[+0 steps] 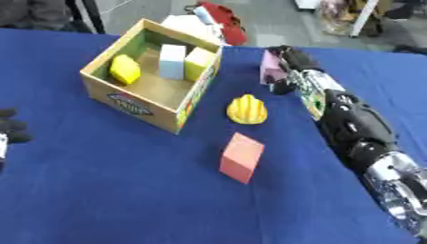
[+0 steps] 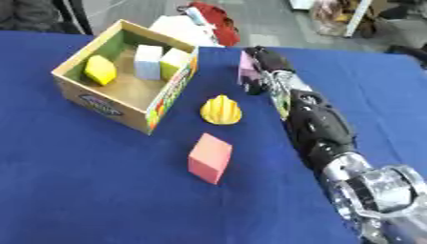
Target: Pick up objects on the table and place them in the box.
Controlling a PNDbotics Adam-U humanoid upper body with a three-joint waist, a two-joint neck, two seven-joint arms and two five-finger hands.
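Observation:
An open cardboard box (image 1: 127,101) stands at the upper left of the blue table; inside lie a yellow block (image 1: 125,69), a pale blue block (image 1: 172,61) and a light yellow block (image 1: 198,62). A yellow ridged shell-like object (image 1: 247,109) rests right of the box. A salmon cube (image 1: 242,157) sits nearer me. My right hand (image 1: 283,59) reaches far up the table, fingers curled round a pink block (image 1: 270,66). The dark fingers of my left hand (image 1: 12,127) show at the left edge; whether they are open is unclear.
The blue cloth (image 1: 125,190) covers the whole table. Beyond its far edge lie a red and white bundle (image 1: 218,20) and floor clutter. My right forearm (image 1: 354,128) stretches along the right side of the table.

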